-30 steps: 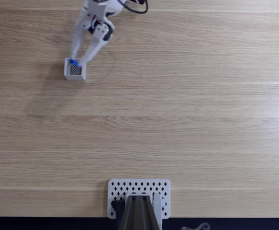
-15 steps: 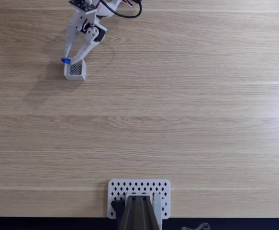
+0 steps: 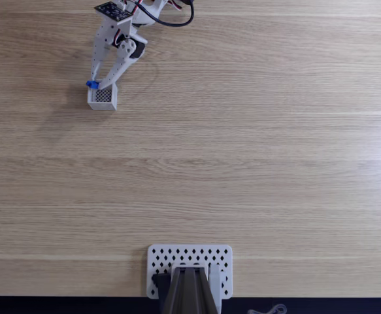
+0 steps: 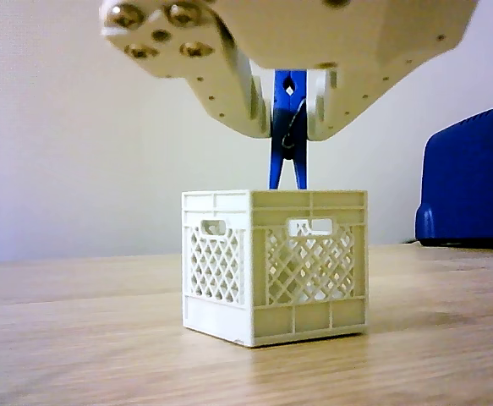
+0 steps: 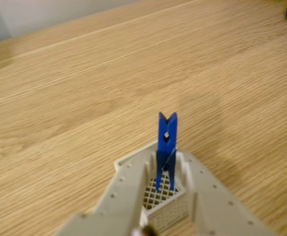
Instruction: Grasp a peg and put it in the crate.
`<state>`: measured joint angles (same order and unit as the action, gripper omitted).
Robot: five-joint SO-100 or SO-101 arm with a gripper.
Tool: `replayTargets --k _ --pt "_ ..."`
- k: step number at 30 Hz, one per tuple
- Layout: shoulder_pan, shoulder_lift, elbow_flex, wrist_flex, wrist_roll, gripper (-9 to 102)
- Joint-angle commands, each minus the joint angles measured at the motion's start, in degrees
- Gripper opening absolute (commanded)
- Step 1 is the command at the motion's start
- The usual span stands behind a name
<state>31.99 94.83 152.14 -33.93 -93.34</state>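
The end effector (image 4: 288,106) grips the peg (image 4: 289,131), whose long axis stands upright, its forked legs pointing down over the crate (image 4: 276,264) on the table (image 4: 77,338).

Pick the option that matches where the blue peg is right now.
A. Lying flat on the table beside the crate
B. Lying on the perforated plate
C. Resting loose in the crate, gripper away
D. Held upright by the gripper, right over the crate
D: in the other view the gripper clamps the peg upright, its lower end at the rim of the crate.
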Motion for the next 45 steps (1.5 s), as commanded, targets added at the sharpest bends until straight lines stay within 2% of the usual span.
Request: replayTargets --k 1,5,8,11,16,19,23,30,40,45 --pt "-0.1 0.7 -2.2 -1.2 -0.2 9" --pt "-0.1 1.0 -2.2 -1.8 -0.2 23" --pt "-0.1 1.4 -2.2 -1.8 -0.2 25" --pt "-0.1 1.5 -2.2 -1.5 -0.2 20" --pt "-0.2 3.6 -2.1 -1.0 2.6 -4" --pt "-2.6 8.4 -1.2 -0.9 8.1 2" --pt "-7.7 17.9 0.7 2.1 18.3 -1" --pt "-18.7 39.6 5.3 20.0 38.5 -1" --pt "-34.6 69.1 6.5 58.0 69.3 -1" --pt "-36.7 76.8 7.6 68.5 84.4 -1"
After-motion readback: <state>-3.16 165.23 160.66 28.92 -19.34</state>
